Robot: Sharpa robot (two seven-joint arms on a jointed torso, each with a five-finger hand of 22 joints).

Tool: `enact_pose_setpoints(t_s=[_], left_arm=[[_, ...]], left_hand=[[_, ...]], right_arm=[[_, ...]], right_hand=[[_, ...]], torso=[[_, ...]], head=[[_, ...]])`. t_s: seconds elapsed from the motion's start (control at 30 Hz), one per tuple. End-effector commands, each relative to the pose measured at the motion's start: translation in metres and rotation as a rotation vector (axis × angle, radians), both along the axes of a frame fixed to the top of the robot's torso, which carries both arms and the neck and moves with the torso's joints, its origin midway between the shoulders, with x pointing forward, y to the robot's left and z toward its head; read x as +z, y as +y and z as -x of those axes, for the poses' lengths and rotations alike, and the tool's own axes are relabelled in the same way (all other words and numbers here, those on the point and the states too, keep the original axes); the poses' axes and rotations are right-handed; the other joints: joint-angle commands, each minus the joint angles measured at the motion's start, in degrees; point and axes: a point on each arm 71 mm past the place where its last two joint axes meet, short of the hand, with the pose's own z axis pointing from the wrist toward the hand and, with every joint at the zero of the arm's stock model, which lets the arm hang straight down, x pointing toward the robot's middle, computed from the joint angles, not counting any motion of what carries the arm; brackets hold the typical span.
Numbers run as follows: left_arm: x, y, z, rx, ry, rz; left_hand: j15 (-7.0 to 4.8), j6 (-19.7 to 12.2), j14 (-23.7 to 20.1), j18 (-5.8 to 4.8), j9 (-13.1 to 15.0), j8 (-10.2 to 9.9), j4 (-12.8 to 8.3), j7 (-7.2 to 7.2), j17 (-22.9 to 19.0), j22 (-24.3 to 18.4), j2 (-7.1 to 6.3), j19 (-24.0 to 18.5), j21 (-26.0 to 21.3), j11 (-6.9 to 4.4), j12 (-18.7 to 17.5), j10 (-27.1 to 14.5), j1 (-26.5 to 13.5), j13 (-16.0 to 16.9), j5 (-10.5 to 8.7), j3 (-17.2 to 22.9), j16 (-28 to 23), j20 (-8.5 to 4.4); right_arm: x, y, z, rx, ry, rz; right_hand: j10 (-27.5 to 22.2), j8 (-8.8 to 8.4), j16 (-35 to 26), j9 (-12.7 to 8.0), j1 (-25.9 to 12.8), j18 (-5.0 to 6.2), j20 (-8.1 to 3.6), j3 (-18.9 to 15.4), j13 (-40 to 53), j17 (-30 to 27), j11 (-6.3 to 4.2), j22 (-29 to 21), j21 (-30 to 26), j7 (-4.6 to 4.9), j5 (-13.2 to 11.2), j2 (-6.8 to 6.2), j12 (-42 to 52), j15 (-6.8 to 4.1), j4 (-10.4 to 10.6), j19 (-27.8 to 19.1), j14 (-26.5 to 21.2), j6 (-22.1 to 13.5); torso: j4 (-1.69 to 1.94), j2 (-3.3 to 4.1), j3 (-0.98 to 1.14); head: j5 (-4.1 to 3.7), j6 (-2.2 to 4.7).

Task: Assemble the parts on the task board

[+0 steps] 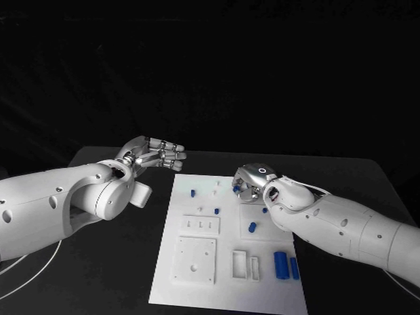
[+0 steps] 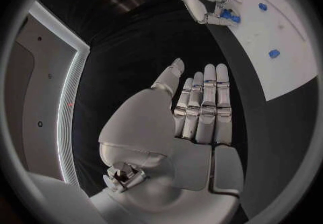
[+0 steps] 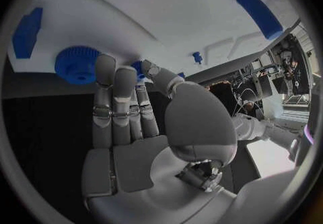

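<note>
The task board (image 1: 210, 262) is a long white plate lying at the middle of the black table (image 1: 361, 177), its short edges at twelve and six o'clock. Raised white blocks sit in its lower half: a square one (image 1: 194, 260) at about seven o'clock, a smaller one with three holes (image 1: 199, 226) just above it, and two narrow frames (image 1: 246, 264) near six.

The parts are small blue pieces scattered over the board. Two long blue bars (image 1: 286, 265) lie side by side at five o'clock. A short blue peg (image 1: 252, 227) lies near the centre, another (image 1: 193, 193) stands at eleven o'clock, and tiny ones (image 1: 216, 210) lie between them. In the right wrist view a toothed blue wheel (image 3: 78, 64) lies just beyond the fingertips.

The right hand (image 1: 254, 181) hangs over the board's one o'clock corner, fingers bent down around a blue piece (image 2: 229, 16); it seems to be grasping it, though the contact is hard to make out. The left hand (image 1: 156, 155) is released, off the board at ten o'clock above the table, fingers straight, side by side, holding nothing.
</note>
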Motion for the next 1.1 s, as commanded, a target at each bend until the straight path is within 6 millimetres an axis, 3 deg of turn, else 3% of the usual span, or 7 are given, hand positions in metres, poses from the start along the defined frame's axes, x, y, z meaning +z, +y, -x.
enact_pose_setpoints(t_s=[0.03, 0.27, 0.5, 0.67, 0.93, 1.1], left_arm=[[0.001, -0.002, 0.0, -0.013, -0.005, 0.0], [0.001, -0.002, -0.001, -0.011, -0.006, -0.001], [0.001, -0.006, 0.0, -0.02, -0.005, 0.001], [0.001, -0.009, 0.0, -0.029, -0.004, 0.002], [0.001, -0.015, 0.0, -0.044, -0.003, 0.004], [0.002, -0.016, 0.001, -0.047, -0.003, 0.004]], left_hand=[[0.14, -0.37, -0.21, -0.06, 0.05, -0.14, -0.03, 0.15, 0.06, -0.07, -0.1, 0.45, -0.4, 0.0, -0.21, -0.32, -0.44, 0.05, -0.37, -0.3, 0.07, 0.1], [0.14, -0.36, -0.21, -0.07, 0.05, -0.14, -0.02, 0.15, 0.06, -0.11, -0.2, 0.5, -0.47, 0.01, -0.21, -0.34, -0.44, 0.05, -0.38, -0.37, 0.07, 0.1], [0.14, -0.36, -0.21, -0.07, 0.05, -0.14, -0.02, 0.15, 0.06, -0.11, -0.2, 0.5, -0.47, 0.01, -0.21, -0.34, -0.44, 0.05, -0.38, -0.37, 0.07, 0.1], [0.14, -0.36, -0.21, -0.07, 0.05, -0.14, -0.02, 0.15, 0.06, -0.11, -0.2, 0.5, -0.47, 0.01, -0.21, -0.34, -0.44, 0.05, -0.38, -0.37, 0.07, 0.1], [0.15, -0.38, -0.2, -0.08, 0.05, -0.14, 0.09, 0.16, 0.06, -0.21, -0.15, 0.63, -0.65, 0.02, -0.21, -0.36, -0.47, 0.05, -0.38, -0.41, 0.07, 0.11], [0.15, -0.38, -0.2, -0.08, 0.05, -0.14, 0.09, 0.16, 0.06, -0.21, -0.15, 0.63, -0.65, 0.02, -0.21, -0.36, -0.47, 0.05, -0.38, -0.41, 0.07, 0.11]], right_arm=[[0.009, 0.005, 0.001, -0.025, -0.074, -0.023], [0.016, 0.019, -0.001, -0.036, -0.108, -0.031], [0.018, 0.035, -0.003, -0.039, -0.121, -0.034], [0.017, 0.045, -0.004, -0.041, -0.118, -0.033], [0.014, 0.052, -0.007, -0.049, -0.11, -0.023], [0.014, 0.054, -0.008, -0.05, -0.107, -0.02]], right_hand=[[2.16, 0.17, -0.26, 0.4, 1.42, 0.12, -0.15, 0.46, 0.05, 0.16, -1.57, 0.83, -0.13, -1.04, -0.69, 0.39, 0.05, -0.45, 0.22, 0.1, 0.17, 1.4], [2.21, 0.17, -0.25, 0.36, 1.63, 0.13, -0.16, 0.64, 0.05, 0.1, -1.59, 2.35, -0.49, -1.07, -1.27, 0.18, 0.05, -0.46, 0.48, 0.22, 0.21, 1.55], [2.18, 0.18, -0.17, 0.35, 1.76, 0.09, -0.13, 0.94, 0.05, -0.2, -1.59, 7.91, -5.42, -1.08, -1.35, -0.05, 0.05, -0.44, 0.81, 1.86, 0.2, 1.58], [2.18, 0.18, -0.17, 0.35, 1.76, 0.09, -0.13, 0.94, 0.05, -0.2, -1.59, 7.91, -5.42, -1.08, -1.35, -0.05, 0.05, -0.44, 0.81, 1.86, 0.2, 1.58], [2.15, 0.16, -0.2, 0.34, 1.73, 0.07, -0.13, 1.01, 0.04, -0.23, -1.57, 8.22, -5.77, -1.06, -1.33, -0.07, 0.05, -0.43, 0.8, 1.99, 0.19, 1.52], [2.11, 0.17, -0.22, 0.35, 1.7, 0.07, -0.13, 1.06, 0.04, -0.26, -1.56, 8.38, -5.93, -1.06, -1.28, -0.05, 0.05, -0.43, 0.78, 2.04, 0.19, 1.52]], torso=[[0.07, 0.13, -0.08], [0.27, 0.43, -0.11], [0.11, 0.53, 0.03], [0.36, 0.66, -0.09], [0.96, 0.81, -0.49], [0.93, 0.95, -0.53]], head=[[0.31, 0.45], [0.7, 1.34], [1.21, 1.59], [1.32, 1.71], [1.21, 1.75], [1.35, 1.82]])
